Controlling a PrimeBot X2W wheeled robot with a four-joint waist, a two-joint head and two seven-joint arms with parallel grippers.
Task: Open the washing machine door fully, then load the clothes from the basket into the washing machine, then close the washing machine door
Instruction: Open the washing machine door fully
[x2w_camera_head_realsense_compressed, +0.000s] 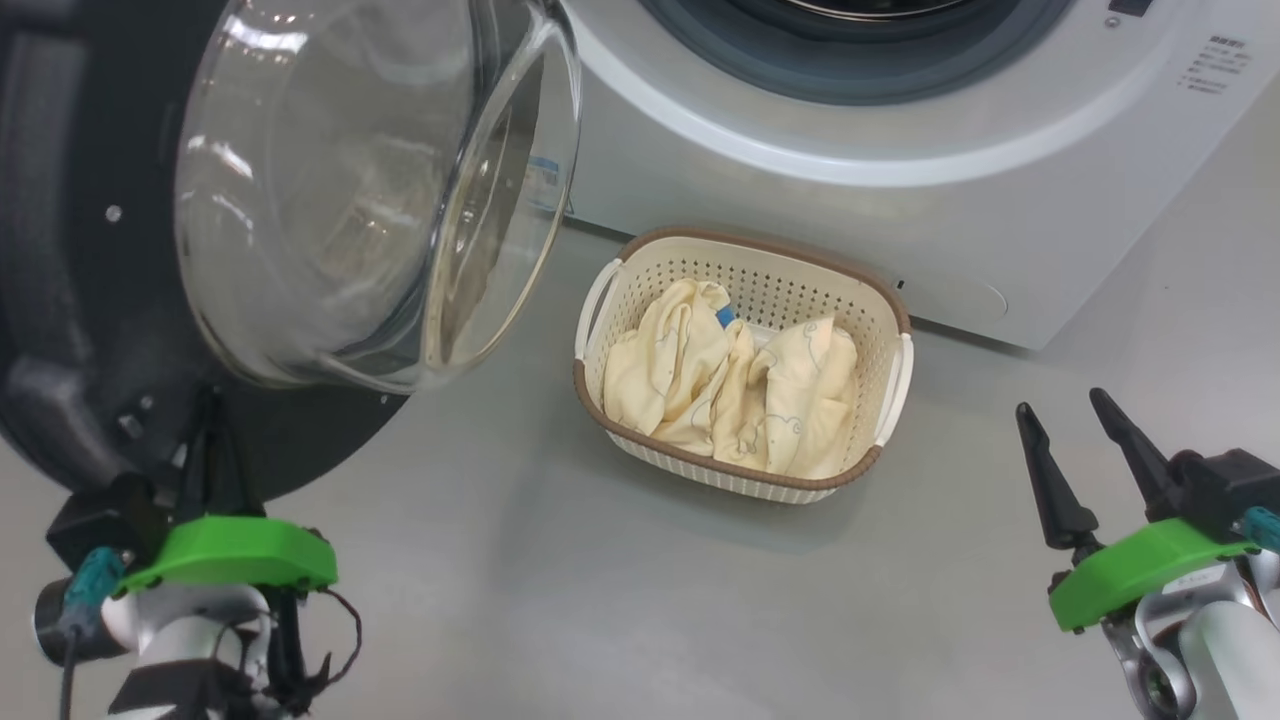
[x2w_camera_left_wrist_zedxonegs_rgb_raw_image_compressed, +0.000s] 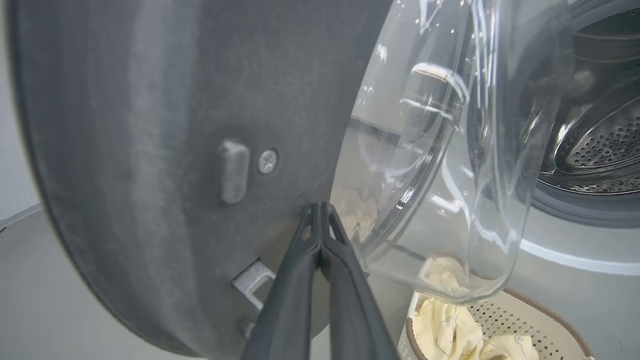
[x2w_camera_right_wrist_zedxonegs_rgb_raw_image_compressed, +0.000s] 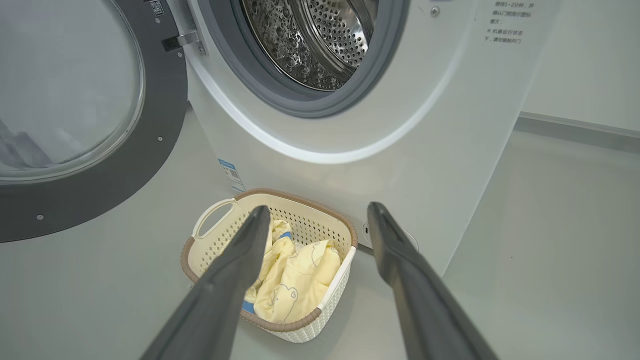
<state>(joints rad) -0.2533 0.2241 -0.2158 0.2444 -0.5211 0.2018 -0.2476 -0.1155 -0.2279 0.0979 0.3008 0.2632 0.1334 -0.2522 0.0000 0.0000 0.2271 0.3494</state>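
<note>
door (x2w_camera_head_realsense_compressed: 90, 300): swung wide open, out to the left of the basket (x2w_camera_head_realsense_compressed: 640, 435); I see its dark inner ring and the glass bowl bulging toward the machine (x2w_camera_head_realsense_compressed: 900, 190).
left gripper (x2w_camera_head_realsense_compressed: 205, 440): fingers pinched tight together, nothing between them; tips pressed at the door's dark inner face near the lower rim, well left of the basket. Touching or just short of it, I can't tell.
right gripper (x2w_camera_head_realsense_compressed: 1075, 440): fingers spread wide, empty, hovering right of the basket, tips pointing toward the machine.
basket: on the floor just in front of the machine's lower panel, below the drum (x2w_camera_right_wrist_zedxonegs_rgb_raw_image_compressed: 310, 40) opening; long axis runs roughly left-right along the machine front, slightly skewed.
clothes (x2w_camera_head_realsense_compressed: 730, 385): all in the basket, pale yellow heap, small blue bit (x2w_camera_head_realsense_compressed: 724, 316) at the back edge toward the machine.
key relation: from my right wrist view the clothes sit ahead and down between the spread fingers, nearer the left finger. I judge the right arm the one for the first grab, since it is free and already aimed at the basket; the left is busy at the door.
step: door looks fully open to me; loading not yet begun.
hidden: top of the drum cut off in head view; glass bowl distorts what's behind it in left wrist view; how many garments are in the heap, can't tell; basket floor covered.
</note>
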